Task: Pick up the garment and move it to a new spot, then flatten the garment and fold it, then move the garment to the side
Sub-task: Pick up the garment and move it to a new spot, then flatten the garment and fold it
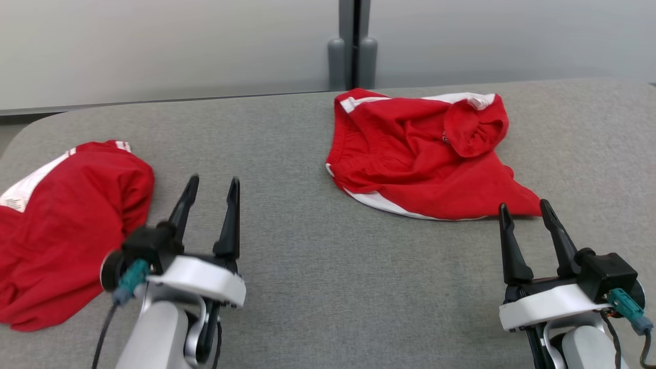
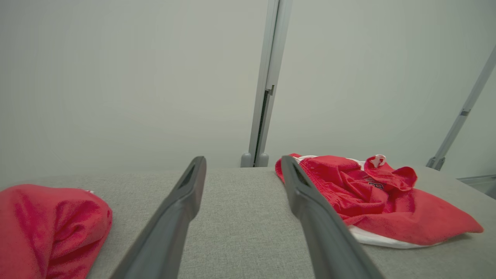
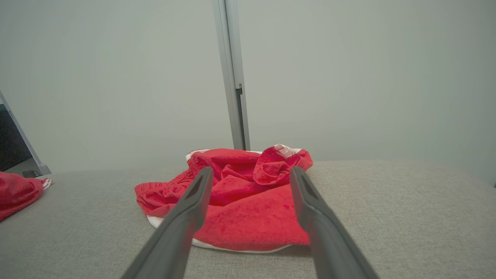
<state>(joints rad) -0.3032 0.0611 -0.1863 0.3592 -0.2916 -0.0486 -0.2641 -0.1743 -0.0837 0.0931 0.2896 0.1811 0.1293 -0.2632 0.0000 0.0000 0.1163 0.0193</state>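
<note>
A crumpled red garment with white trim lies at the far right-centre of the grey table; it appears in the left wrist view and the right wrist view. A second red garment with white stripes is bunched at the left edge, also visible from the left wrist. My left gripper is open over bare table, just right of that bundle. My right gripper is open with nothing in it, its tips just short of the first garment's near corner.
A pale wall runs behind the table, with a grey post at its middle. The table's left corner is rounded. Bare grey fabric lies between the two garments.
</note>
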